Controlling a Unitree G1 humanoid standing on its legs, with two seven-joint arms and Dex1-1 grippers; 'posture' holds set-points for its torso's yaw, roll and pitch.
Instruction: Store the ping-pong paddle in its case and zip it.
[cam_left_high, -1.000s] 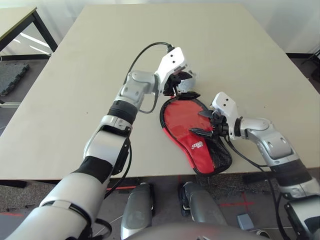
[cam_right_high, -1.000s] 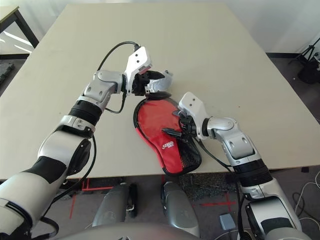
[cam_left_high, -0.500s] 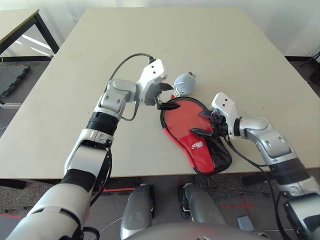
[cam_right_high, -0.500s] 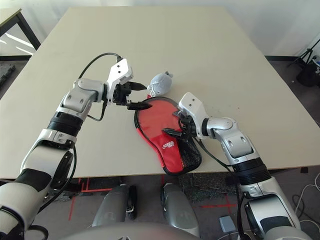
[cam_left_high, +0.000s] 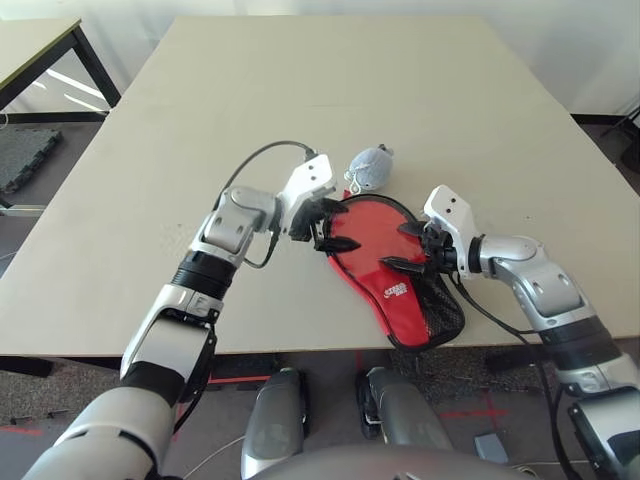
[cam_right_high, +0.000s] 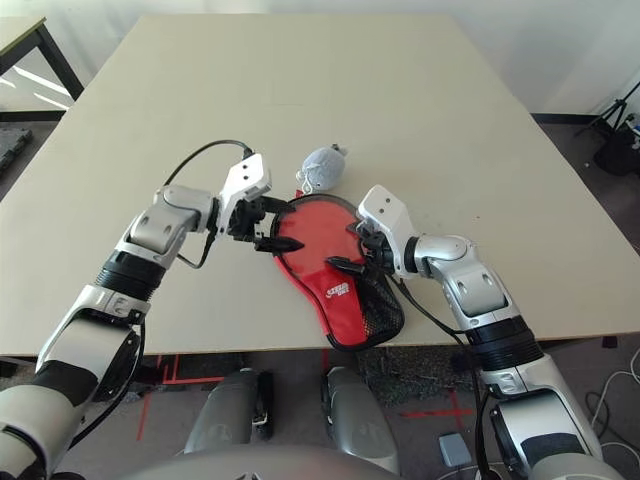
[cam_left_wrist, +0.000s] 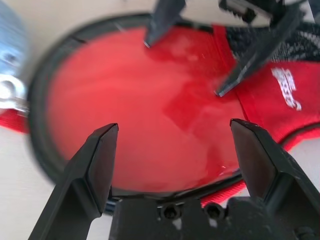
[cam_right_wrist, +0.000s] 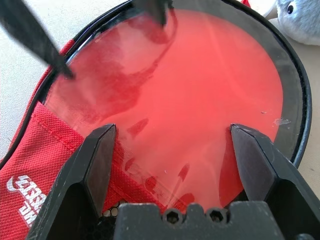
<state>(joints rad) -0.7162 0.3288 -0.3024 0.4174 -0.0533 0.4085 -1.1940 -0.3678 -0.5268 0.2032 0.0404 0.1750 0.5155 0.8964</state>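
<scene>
table edge: case (cam_left_high: 400, 285) lying near the front edge of the pale table (cam_left_high: 140, 200), narrow handle end with mesh pocket (cam_left_high: 440, 305) and white logo nearest, round end farther out.
long axis: running from near-right to far-left across the table, slightly skewed.
ping-pong paddle: red round face (cam_right_wrist: 185, 100) showing inside the open round end of the case, ringed by the black zipper rim (cam_right_wrist: 292, 107); handle hidden, presumably tucked under the red fabric toward the logo end.
right gripper: (cam_left_high: 408, 247) jaws spread wide, holding nothing, hovering over the case's middle from the right side, tips just above the red face where fabric begins.
left gripper: (cam_left_high: 332, 226) jaws also spread wide, empty, at the left rim of the round end, pointing right across the paddle face.
key relation: round open end lying between the two grippers, left one at its rim, right one nearer the neck; either within reach of the zipper rim, left nearer the open flap's edge.
zipper: not closed yet; slider position too blurred to tell.
farther out: small grey-white plush toy just beyond the round end, close to the rim, apart from both grippers.
</scene>
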